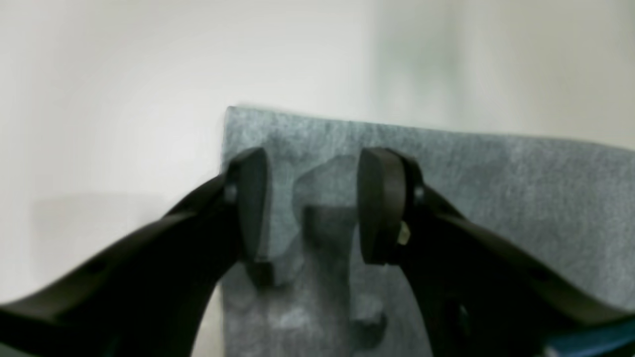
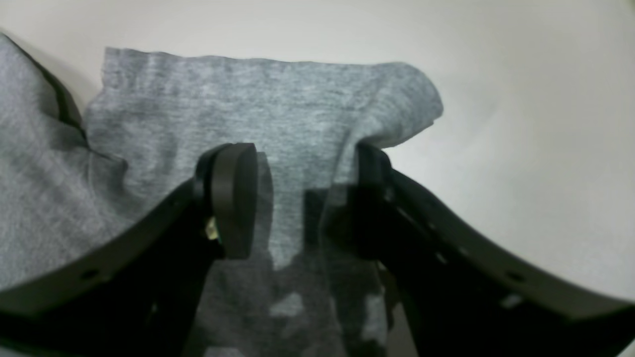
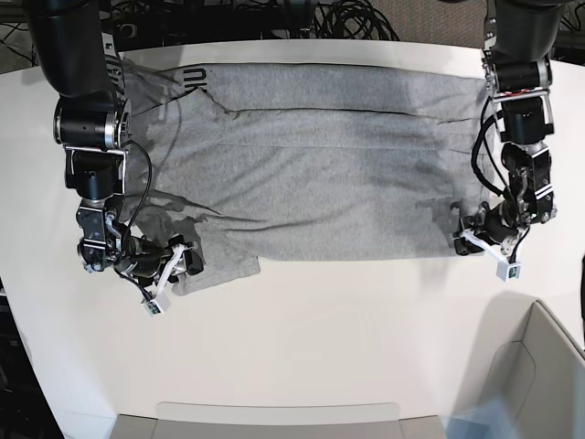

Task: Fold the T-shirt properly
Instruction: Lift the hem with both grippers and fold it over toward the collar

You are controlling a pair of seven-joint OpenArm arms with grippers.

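Two arms reach down over a white tabletop, one at each side of the base view. At the left of that frame, the right pincer sits low over the lower left corner of the T-shirt, where a sleeve sticks out and lies a little rumpled. Its wrist view shows both pads spread apart, one pad resting over the grey cloth and the other partly tucked under a raised fold at the sleeve's edge; nothing is pinched between them.

Across the middle of the base view, the T-shirt lies spread wide on the tabletop, heather grey, with long creases running side to side and a bit of black lettering peeking out at the upper left.

At the right of the frame, the left pincer is at the shirt's lower right corner. Its wrist view shows the pads spread, hovering over a flat, square grey corner of cloth, with the fabric visible in the gap and not gripped.
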